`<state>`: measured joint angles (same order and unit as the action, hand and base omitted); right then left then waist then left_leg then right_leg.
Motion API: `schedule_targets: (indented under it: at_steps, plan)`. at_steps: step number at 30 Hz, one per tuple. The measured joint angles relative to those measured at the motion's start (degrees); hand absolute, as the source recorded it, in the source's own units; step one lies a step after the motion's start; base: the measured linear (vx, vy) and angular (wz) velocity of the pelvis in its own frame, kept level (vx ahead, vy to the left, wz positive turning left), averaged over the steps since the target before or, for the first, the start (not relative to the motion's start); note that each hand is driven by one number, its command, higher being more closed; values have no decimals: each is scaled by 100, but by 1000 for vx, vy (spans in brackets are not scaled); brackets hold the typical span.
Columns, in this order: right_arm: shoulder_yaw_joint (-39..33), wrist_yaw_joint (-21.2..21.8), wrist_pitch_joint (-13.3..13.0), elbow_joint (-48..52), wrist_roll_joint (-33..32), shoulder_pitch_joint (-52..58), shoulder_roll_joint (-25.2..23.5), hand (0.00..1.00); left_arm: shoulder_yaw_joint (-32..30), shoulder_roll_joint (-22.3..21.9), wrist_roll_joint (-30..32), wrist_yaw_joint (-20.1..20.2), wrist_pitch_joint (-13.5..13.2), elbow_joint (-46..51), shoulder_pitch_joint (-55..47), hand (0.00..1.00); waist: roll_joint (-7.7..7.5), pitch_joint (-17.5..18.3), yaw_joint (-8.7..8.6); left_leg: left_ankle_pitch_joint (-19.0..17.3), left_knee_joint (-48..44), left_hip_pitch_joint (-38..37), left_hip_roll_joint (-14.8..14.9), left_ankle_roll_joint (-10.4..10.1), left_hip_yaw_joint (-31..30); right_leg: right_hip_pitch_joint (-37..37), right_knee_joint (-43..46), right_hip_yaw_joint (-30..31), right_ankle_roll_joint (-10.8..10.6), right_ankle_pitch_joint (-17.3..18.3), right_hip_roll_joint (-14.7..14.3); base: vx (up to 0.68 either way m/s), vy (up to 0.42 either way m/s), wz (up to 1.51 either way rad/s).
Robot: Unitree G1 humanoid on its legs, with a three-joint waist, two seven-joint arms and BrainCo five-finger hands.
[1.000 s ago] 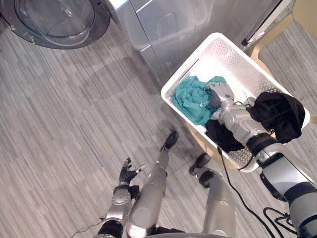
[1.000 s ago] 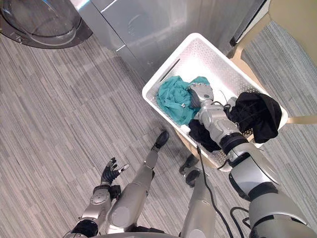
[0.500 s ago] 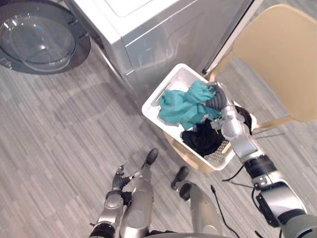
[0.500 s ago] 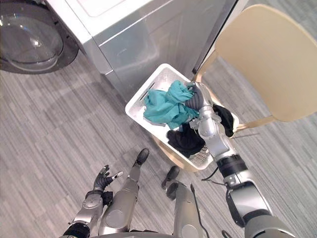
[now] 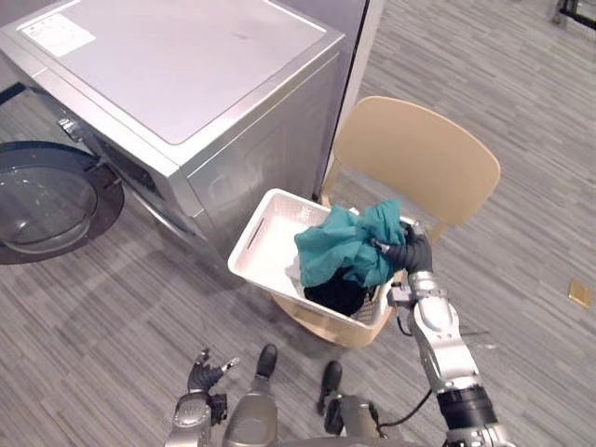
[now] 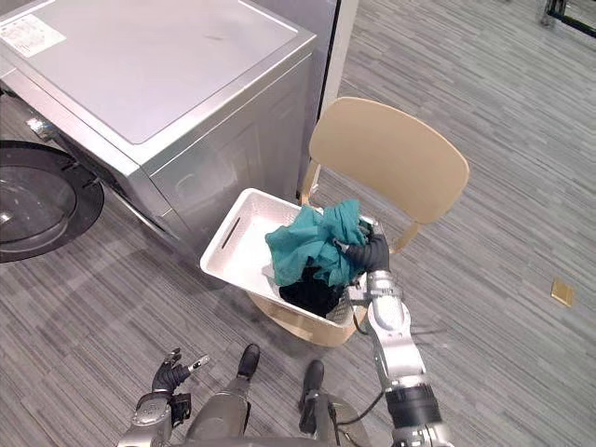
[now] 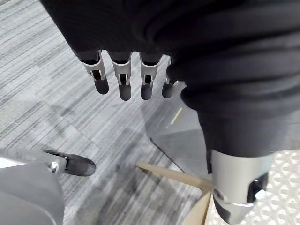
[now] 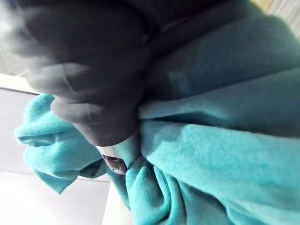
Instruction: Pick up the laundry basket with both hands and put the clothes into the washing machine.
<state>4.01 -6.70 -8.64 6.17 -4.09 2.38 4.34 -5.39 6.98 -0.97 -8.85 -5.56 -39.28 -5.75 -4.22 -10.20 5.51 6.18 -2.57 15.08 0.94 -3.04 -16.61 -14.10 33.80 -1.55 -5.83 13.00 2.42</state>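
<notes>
A white laundry basket [image 5: 253, 248] rests on the seat of a beige chair [image 5: 419, 158] beside the silver washing machine [image 5: 186, 84]. My right hand [image 5: 411, 253] is shut on a teal cloth [image 5: 343, 244] and holds it bunched above the basket's right end. In the right wrist view the thumb [image 8: 105, 124] presses into the teal cloth [image 8: 225, 154]. A black garment [image 5: 335, 294] lies in the basket under the teal one. My left hand [image 5: 200, 372] hangs in the air beside my leg, fingers [image 7: 124, 82] relaxed and holding nothing.
The washer's round door [image 5: 47, 200] stands swung open at the left, low over the grey striped floor [image 5: 112, 307]. The chair back rises just behind the basket. A small tan plate [image 5: 579, 293] lies on the floor at the far right.
The camera has risen and swung, so the washer top and whole chair now show. My right hand has closed on the teal cloth and raised it out of the basket.
</notes>
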Motion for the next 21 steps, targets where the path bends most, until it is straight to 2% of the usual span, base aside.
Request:
schedule_targets:
  at_steps: [1, 2, 3, 4, 5, 6, 7, 8, 9, 10, 11, 13, 15, 16, 18, 20, 21]
  plan:
    - [63, 67, -10, 201, 6, 43, -55, 100, -10, -57, 58, -6, 3, 308, -92, 0, -65, 41, 52, -1, -155, 169, -147, -7, -140, 168, 149, 343, -33, 332, 59, -81, -209, 101]
    - [108, 74, -29, 276, 7, 7, -58, 100, -11, -99, 63, -7, 2, 473, -143, 0, -60, 38, 83, -7, -267, 277, -215, -19, -202, 242, 56, 448, -3, 486, 56, -125, -194, 68]
    - [159, 74, -45, 365, 10, -52, -56, 100, 9, -174, 61, -16, -5, 767, -251, 0, -51, 41, 170, -1, -434, 447, -288, -62, -233, 300, -148, 511, 139, 703, 47, -178, -174, 46]
    - [215, 65, -58, 458, 9, -110, -47, 100, 30, -308, 50, -21, -13, 1139, -405, 0, 1, 50, 337, 47, -560, 627, -318, -136, -269, 395, -456, 411, 370, 976, 15, -245, -217, 41]
    - [266, 47, -93, 513, 8, -138, -7, 100, 90, -461, 18, -21, -32, 1410, -516, 0, 181, 20, 428, 96, -594, 706, -273, -200, -388, 384, -523, 273, 441, 1034, -80, -306, -222, 59]
    - [273, 30, -103, 587, 7, -111, 126, 100, 257, -603, -98, -15, -52, 1847, -790, 0, 380, 45, 438, 137, -556, 773, -171, -260, -589, 335, -435, 31, 518, 1031, -193, -334, -214, 80]
    - [341, 29, -108, 715, 8, -48, 255, 100, 516, -655, -223, 1, -57, 2353, -1064, 0, 509, 117, 448, 86, -366, 835, -137, -262, -651, 194, -320, -212, 610, 1048, -234, -282, -154, 94]
    - [362, 31, -113, 783, 8, -52, 351, 100, 637, -670, -305, 10, -68, 2601, -1188, 0, 574, 111, 438, -35, -211, 830, -72, -185, -599, 187, -324, -377, 671, 1029, -225, -257, -146, 108]
    - [360, 35, -118, 867, 8, -69, 475, 100, 768, -669, -350, 21, -95, 2837, -1240, 0, 598, 95, 393, -317, -67, 870, -24, 139, -302, 181, -402, -599, 770, 957, -109, -217, -111, 124]
    - [357, 39, -139, 893, 11, -168, 644, 100, 837, -675, -363, 50, -112, 3130, -1235, 0, 577, 80, 319, -387, -280, 1052, 9, 226, 423, 119, -452, -880, 834, 840, 74, -197, -100, 122]
    - [366, 46, -138, 899, 12, -230, 726, 100, 853, -658, -362, 101, -123, 3287, -1227, 0, 572, 81, 300, -356, -547, 1122, 2, 180, 795, 140, -487, -1008, 862, 780, 164, -140, -95, 124]
    - [391, 98, -116, 1232, 14, -228, 877, 100, 1025, -501, -312, 229, -301, 3980, -1239, 0, 607, 104, 154, -359, -1750, 915, 21, 234, 1657, 204, -588, -1470, 877, 655, 425, -90, -70, 117]
    - [393, 198, -205, 1486, 12, -246, 855, 100, 1179, -380, -270, 266, -468, 4299, -1124, 0, 687, 173, 62, -679, -1771, 591, 84, 241, 1856, 217, -583, -1797, 893, 644, 523, -98, 15, 102]
    - [426, 299, -228, 1466, 10, -350, 830, 100, 1287, -290, -193, 271, -580, 4384, -928, 0, 678, 175, 5, -691, -1642, 518, 56, 234, 1828, 247, -618, -1950, 890, 614, 575, -107, 69, 79]
    - [530, 427, -233, 1359, 7, -427, 819, 100, 1473, -140, -27, 270, -615, 4367, -765, 0, 679, 215, -36, -764, -1409, 291, 46, 185, 1763, 470, -911, -2135, 790, 462, 575, -82, 105, 48]
    - [678, 567, -263, 1075, 6, -476, 786, 100, 1556, -106, 227, 253, -650, 4279, -665, 0, 698, 416, -139, -582, -722, -55, 9, -5, 1515, 588, -1203, -2207, 668, 293, 518, -29, 117, 31]
    - [790, 598, -266, 755, 2, -613, 715, 100, 1594, -75, 356, 222, -669, 4162, -517, 0, 666, 474, -145, -402, -431, -151, -21, 47, 1530, 617, -1394, -2169, 607, 115, 515, -26, 171, -6]
